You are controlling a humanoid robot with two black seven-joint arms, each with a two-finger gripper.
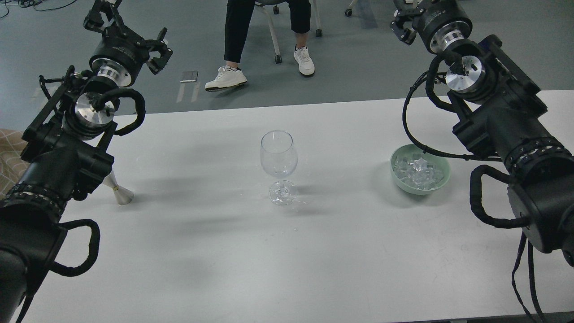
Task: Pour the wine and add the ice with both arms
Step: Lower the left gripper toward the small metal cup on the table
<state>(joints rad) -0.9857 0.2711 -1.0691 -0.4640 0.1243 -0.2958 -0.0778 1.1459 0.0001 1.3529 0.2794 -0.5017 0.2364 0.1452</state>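
Note:
An empty-looking clear wine glass stands upright in the middle of the white table. No wine shows in it. The ice lies piled in a pale green bowl to the right of the glass. A small steel jigger stands at the left, partly hidden behind my left arm. My left gripper is raised past the table's far left edge, open and holding nothing. My right gripper is raised at the top right, cut off by the frame edge, so its fingers cannot be told apart.
A seated person's legs and white shoes and chair legs are on the grey floor beyond the far table edge. A beige patterned thing shows at the left edge. Black cables loop off both arms above the table.

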